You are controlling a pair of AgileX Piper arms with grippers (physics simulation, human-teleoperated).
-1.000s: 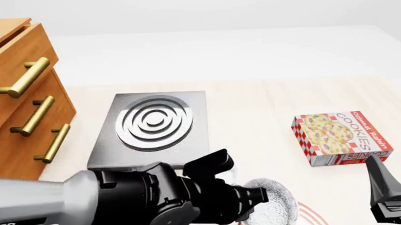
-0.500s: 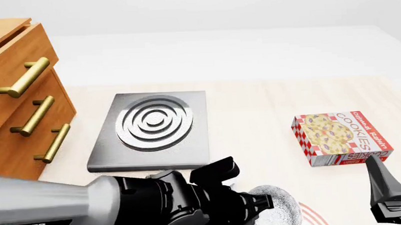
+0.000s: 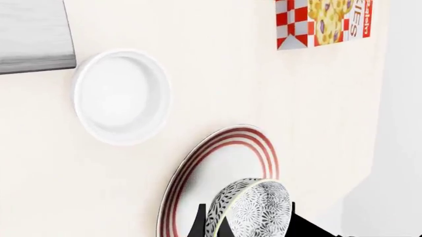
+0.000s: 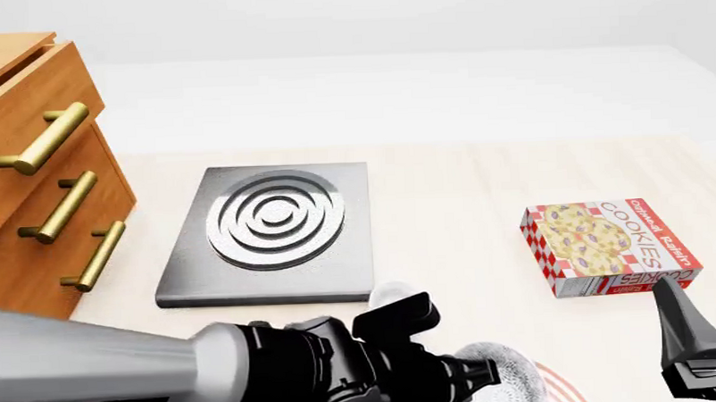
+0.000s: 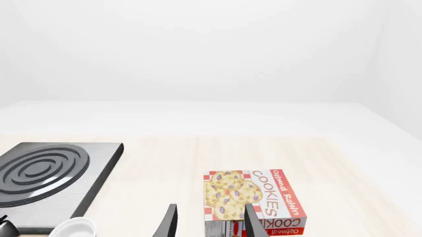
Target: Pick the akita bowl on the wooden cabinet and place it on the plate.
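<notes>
Akita bowl (image 3: 254,208) sits in your left gripper (image 3: 245,228), pinched by the rim and tipped on edge, directly over the plate (image 3: 218,165). That's the relation that counts: plate lies straight beneath the bowl, red rings showing on both sides of it, so my read is the drop is down, not sideways. Whether bowl and plate touch yet, can't tell. You'd want the bowl levelled before letting go.

Left arm owns this. Right gripper (image 5: 209,222) is parked off near the cookie box (image 4: 610,246), fingers parted, holding nothing.

Views differ: left wrist view shows bowl over plate clearly, plus the small white bowl (image 3: 122,96) beside the plate, apart from it. Front view hides most of that behind the left arm; only a slice of speckled bowl and a bit of red ring peek out at the desk (image 4: 453,198) near edge.

Farther out: stove (image 4: 270,231), then wooden cabinet (image 4: 36,176) far left, no bowl seen on it.
</notes>
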